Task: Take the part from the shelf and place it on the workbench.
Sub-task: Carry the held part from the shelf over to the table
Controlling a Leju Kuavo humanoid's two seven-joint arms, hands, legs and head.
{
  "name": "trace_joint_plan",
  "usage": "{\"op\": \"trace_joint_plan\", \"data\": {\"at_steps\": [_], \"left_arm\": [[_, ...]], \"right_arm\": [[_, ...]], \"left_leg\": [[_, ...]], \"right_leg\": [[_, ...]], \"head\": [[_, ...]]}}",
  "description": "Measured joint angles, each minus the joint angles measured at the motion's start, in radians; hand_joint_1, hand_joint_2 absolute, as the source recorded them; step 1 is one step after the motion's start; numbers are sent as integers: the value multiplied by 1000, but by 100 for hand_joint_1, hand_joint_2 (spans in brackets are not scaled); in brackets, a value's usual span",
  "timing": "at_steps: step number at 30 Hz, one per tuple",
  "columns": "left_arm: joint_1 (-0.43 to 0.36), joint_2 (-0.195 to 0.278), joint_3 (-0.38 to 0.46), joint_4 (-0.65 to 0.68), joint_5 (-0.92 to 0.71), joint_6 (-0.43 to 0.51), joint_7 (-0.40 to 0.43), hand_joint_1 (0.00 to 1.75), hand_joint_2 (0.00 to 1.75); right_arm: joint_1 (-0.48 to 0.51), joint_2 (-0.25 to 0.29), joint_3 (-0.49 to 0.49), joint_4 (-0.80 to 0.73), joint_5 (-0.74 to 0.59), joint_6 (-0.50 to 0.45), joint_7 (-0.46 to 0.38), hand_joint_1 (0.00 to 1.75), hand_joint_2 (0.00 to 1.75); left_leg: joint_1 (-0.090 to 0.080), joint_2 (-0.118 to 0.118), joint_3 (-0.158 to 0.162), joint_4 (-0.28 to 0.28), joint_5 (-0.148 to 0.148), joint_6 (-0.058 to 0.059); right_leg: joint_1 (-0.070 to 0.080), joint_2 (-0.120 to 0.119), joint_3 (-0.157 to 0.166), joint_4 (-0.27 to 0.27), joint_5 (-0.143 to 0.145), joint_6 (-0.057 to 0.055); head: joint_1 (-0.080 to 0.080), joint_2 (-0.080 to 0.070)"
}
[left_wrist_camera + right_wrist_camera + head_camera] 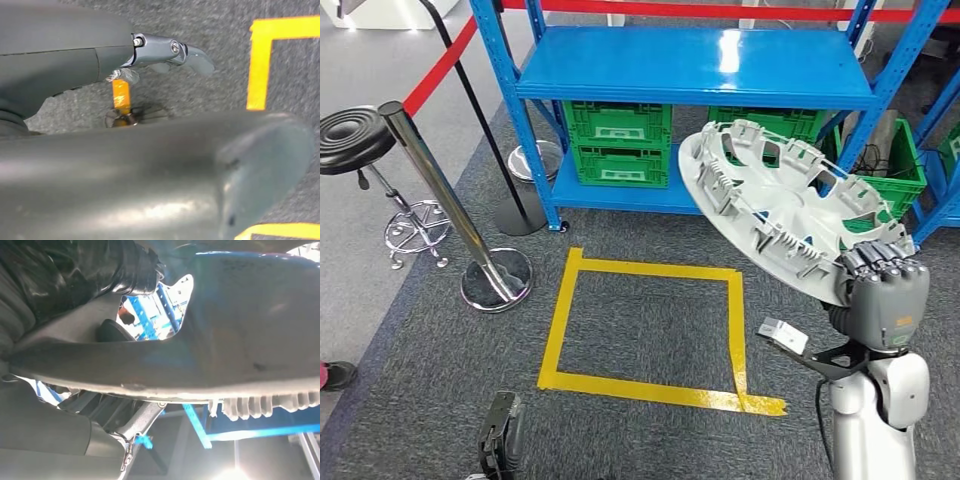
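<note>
1. Head view: you see the right hand (884, 283) gripping the rim of the grey wheel cover (780, 205), held tilted over the carpet (410, 340) before the blue shelf (697, 65).
2. Left wrist view: the left hand (166, 52) hangs over carpet, its fingers apart, holding nothing.
3. Right wrist view: the cover's edge lies clamped between the fingers.

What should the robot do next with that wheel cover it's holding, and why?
Probably keep the grip and turn away from the blue shelf toward the workbench. The right hand already holds the grey wheel cover by its rim, lifted clear of the shelf, and the view ahead shows carpet and yellow floor tape, no bench.
</note>
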Motion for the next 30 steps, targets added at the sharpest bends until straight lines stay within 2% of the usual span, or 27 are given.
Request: {"op": "trace_joint_plan", "data": {"at_steps": [1, 2, 3, 4, 5, 6, 7, 8, 9, 10, 11, 12, 13, 14, 15, 16, 17, 19, 20, 21, 22, 23, 24, 26, 27, 28, 30], "left_arm": [[2, 1, 0, 0, -1, 0, 0, 0, 0], [3, 1, 0, 0, -2, 0, 0, 0, 0], [3, 1, 0, 0, -4, 0, 0, 0, 0], [3, 1, 0, 0, -5, 0, 0, 0, 0], [2, 1, 0, 0, -6, 0, 0, 0, 0], [2, 1, 0, 0, -6, 0, 0, 0, 0], [2, 1, 0, 0, -7, 0, 0, 0, 0], [0, 0, 0, 0, -8, 0, 0, 0, 0], [-2, 1, 0, 0, -10, 0, 0, 0, 0], [-5, 2, 1, 0, -12, 0, 0, 0, 0], [-8, 2, 1, 0, -14, 0, 0, 0, 0], [-10, 3, 1, 0, -16, 0, 0, 0, 0], [-11, 2, 1, -1, -17, 0, 0, 0, 0], [-11, 2, 1, -1, -18, 0, 0, 0, 0], [-10, 2, 1, -1, -18, 0, 0, 0, 0], [-9, 2, 1, -1, -18, 0, 0, 0, 0], [-8, 2, 2, -1, -18, 0, 0, 0, 0], [-7, 1, 2, -1, -19, 0, 0, 0, 0], [-7, 1, 2, -1, -19, 0, 0, 0, 0], [-6, 0, 2, -1, -19, -1, 0, 0, 0], [-6, 0, 2, -1, -19, -1, 0, 0, 0], [-5, -1, 2, -1, -19, -1, 0, 0, 0], [-5, 0, 2, -1, -19, -1, 0, 0, 0], [-5, 0, 3, -1, -19, 0, 0, 0, 0], [-5, 1, 3, -1, -19, 0, 0, 0, 0], [-5, 1, 3, -1, -19, 0, 0, 0, 0], [-2, 2, 4, 0, -19, 0, 0, 0, 0]], "right_arm": [[-1, 0, 0, 0, 0, 0, 0, 175, 175], [-2, 0, 0, 0, -1, 0, 0, 175, 175], [-2, 0, 0, 0, -2, 0, 0, 175, 175], [-1, 0, 0, 0, -2, 0, 0, 175, 175], [-1, 0, 0, 0, -2, 0, 0, 175, 175], [0, 0, 0, 0, -2, 0, 0, 175, 175], [0, 0, 0, 0, -3, 0, 0, 175, 175], [0, 0, 0, 0, -3, 0, 0, 175, 175], [1, 0, 0, 0, -4, 0, 0, 175, 175], [0, 0, 0, 0, -5, 0, 0, 175, 175], [0, 0, 0, -1, -6, 0, 0, 175, 175], [0, 1, 0, -1, -7, 0, 0, 175, 175], [-1, 1, 0, -1, -7, 0, 0, 175, 175], [0, 1, 0, -1, -8, 0, 0, 175, 175], [1, 1, 0, -1, -8, 0, 0, 175, 175], [2, 1, 0, -1, -8, 0, 0, 175, 175], [3, 1, 0, -1, -8, 0, 0, 175, 175], [4, 2, 0, -1, -7, 0, 0, 175, 175], [4, 2, 0, -1, -7, 0, 0, 175, 175], [4, 2, 0, -1, -7, 0, 0, 175, 175], [4, 2, 0, -1, -7, 0, 0, 175, 175], [4, 2, 0, -1, -7, 0, 0, 175, 175], [3, 2, 0, -1, -7, 0, 0, 175, 175], [3, 2, 0, -2, -7, 0, 0, 175, 175], [3, 2, 0, -2, -7, 0, 0, 175, 175], [4, 2, 0, -3, -7, 0, 0, 175, 175], [4, 2, 0, -3, -7, 0, 0, 175, 175]], "left_leg": [[1, -1, -10, 29, -42, -6], [3, -1, -21, 79, -101, -11], [5, -1, -32, 145, -159, -16], [6, -1, -38, 213, -198, -19], [6, -1, -37, 266, -210, -20], [7, -1, -24, 291, -199, -18], [6, -1, 6, 280, -174, -14], [5, -2, 52, 236, -151, -6], [1, -3, 114, 164, -147, 6], [-3, -3, 177, 79, -159, 17], [-8, -4, 221, 13, -173, 23], [-13, -4, 247, -31, -183, 28], [-17, -4, 251, -53, -179, 30], [-17, -2, 243, -58, -163, 32], [-16, 0, 235, -67, -147, 39], [-13, 3, 223, -74, -131, 45], [-11, 6, 207, -76, -114, 49], [-11, 6, 169, -71, -85, 53], [-11, 7, 148, -67, -71, 51], [-10, 8, 126, -62, -57, 49], [-9, 9, 103, -55, -45, 46], [-6, 9, 80, -46, -34, 41], [-5, 9, 60, -35, -25, 36], [-7, 8, 32, -13, -10, 24], [-8, 7, 26, -7, -2, 19], [-8, 7, 23, -5, 8, 14], [-5, 6, 14, -3, 9, 4]], "right_leg": [[-2, -2, -12, 0, 15, -10], [-2, -4, -26, 0, 30, -18], [-1, -3, -41, 1, 45, -22], [1, -4, -60, 3, 59, -23], [3, -4, -78, 4, 73, -24], [5, -4, -98, 6, 86, -23], [8, -4, -116, 8, 98, -22], [11, -4, -133, 9, 112, -22], [13, -4, -146, 10, 124, -20], [15, -4, -154, 10, 136, -18], [14, -5, -158, 7, 148, -15], [12, -6, -160, 1, 162, -10], [9, -7, -161, -7, 176, -4], [6, -6, -164, -14, 184, 2], [6, -4, -169, -12, 173, 8], [6, -2, -180, 9, 139, 12], [6, 0, -194, 49, 87, 16], [4, 1, -222, 176, -12, 23], [4, 1, -226, 237, -27, 26], [3, 1, -219, 276, -16, 30], [1, 1, -198, 284, 13, 34], [-2, 1, -159, 255, 43, 38], [-5, 1, -107, 196, 48, 43], [-5, 2, -4, 58, 8, 41], [-3, 2, 19, 17, -17, 36], [0, 2, 24, 2, -23, 25], [-1, -2, 0, 6, -6, 4]], "head": [[-2, 0], [-5, 0], [-7, 0], [-8, 0], [-8, 0], [-8, 0], [-8, 0], [-8, 0], [-7, 0], [-7, 0], [-6, 0], [-7, 0], [-8, 0], [-9, 0], [-10, 0], [-8, 0], [-7, 0], [-5, 0], [-5, 0], [-5, 0], [-5, 0], [-5, 0], [-4, 0], [-4, 0], [-3, 0], [-3, 0], [-3, 0]]}}
